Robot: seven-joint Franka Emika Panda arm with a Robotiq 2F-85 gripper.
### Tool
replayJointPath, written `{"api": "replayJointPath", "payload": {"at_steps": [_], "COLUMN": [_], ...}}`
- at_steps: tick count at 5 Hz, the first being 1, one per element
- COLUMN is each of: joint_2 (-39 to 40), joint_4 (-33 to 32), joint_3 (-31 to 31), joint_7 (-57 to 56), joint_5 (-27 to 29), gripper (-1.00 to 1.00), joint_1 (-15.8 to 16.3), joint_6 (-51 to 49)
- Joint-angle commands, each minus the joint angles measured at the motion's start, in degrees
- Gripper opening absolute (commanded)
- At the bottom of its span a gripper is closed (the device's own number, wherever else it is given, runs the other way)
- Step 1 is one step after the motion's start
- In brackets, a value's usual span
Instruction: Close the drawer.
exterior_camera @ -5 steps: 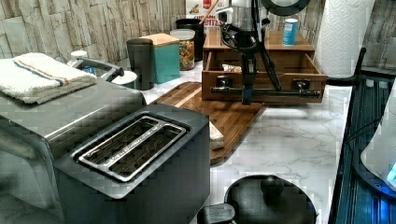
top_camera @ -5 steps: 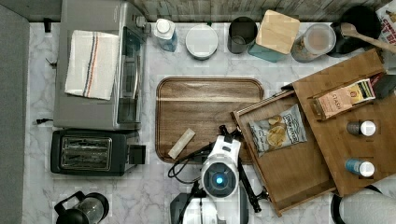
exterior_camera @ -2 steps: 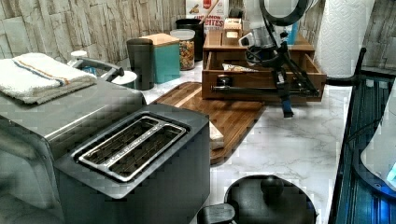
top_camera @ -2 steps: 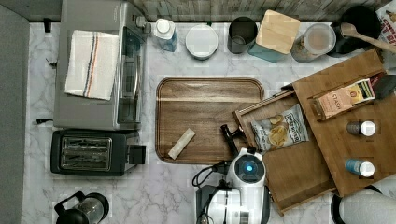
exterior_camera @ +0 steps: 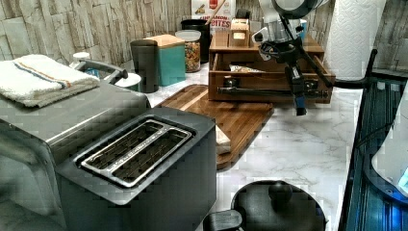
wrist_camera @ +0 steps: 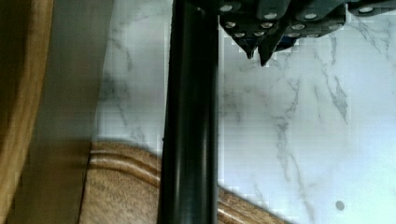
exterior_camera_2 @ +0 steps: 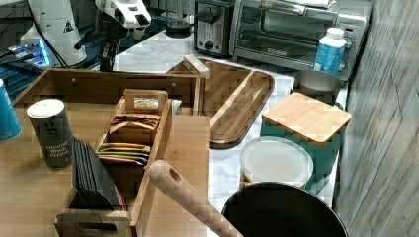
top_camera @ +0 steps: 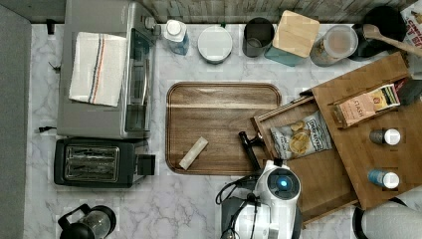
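Since a second ago, the white robot arm (top_camera: 278, 199) has been shifting from over the tray's edge toward the top view's right, and is now sitting over the front corner of the shallow medium-brown wooden drawer (top_camera: 318, 174). Nearest in the left view, a black two-slot toaster (exterior_camera: 144, 159) and a silver toaster oven (exterior_camera: 57, 125) with a folded striped white towel (exterior_camera: 38, 79) are standing in the foreground. Beyond them, the dark rounded-corner wooden serving tray (exterior_camera: 231, 115) is lying on the white marble counter (exterior_camera: 298, 149), carrying a small pale wooden block (top_camera: 193, 153).

Past the tray, the gripper (exterior_camera: 299, 103) is hanging with its fingers pointing down at the counter, just in front of the drawer's long black bar handle (exterior_camera: 260, 90). In the wrist view the fingertips (wrist_camera: 258, 49) are pressing together, closed on nothing, just beside the handle and apart from it.

The drawer is standing pulled out of the wooden shelf unit (top_camera: 378, 149), with a bag of chips (top_camera: 300, 138) lying inside. Farther back, on the shelf top, a tea box (top_camera: 366, 105) and two small bottles (top_camera: 385, 136) are resting. Along the wall, a teal canister with a wooden lid (exterior_camera: 171, 57) and a dark cylindrical cup (exterior_camera: 144, 57) are standing.
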Motion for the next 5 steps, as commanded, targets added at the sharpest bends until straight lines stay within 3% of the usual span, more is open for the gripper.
{"api": "replayJointPath", "payload": {"at_steps": [1,2,5], "joint_2": [-5.85,-5.41,3.86], "joint_4": [6.32,6.27,13.23], "joint_3": [-2.09,-2.96,-10.10], "joint_7": [-6.53,-7.95,-22.79], "joint_5": [6.34,4.08,7.73], "gripper": [-1.00,-1.00,-1.00], "joint_1": [-0.64,-1.64,-0.91], "joint_6": [2.17,6.03,12.87]}}
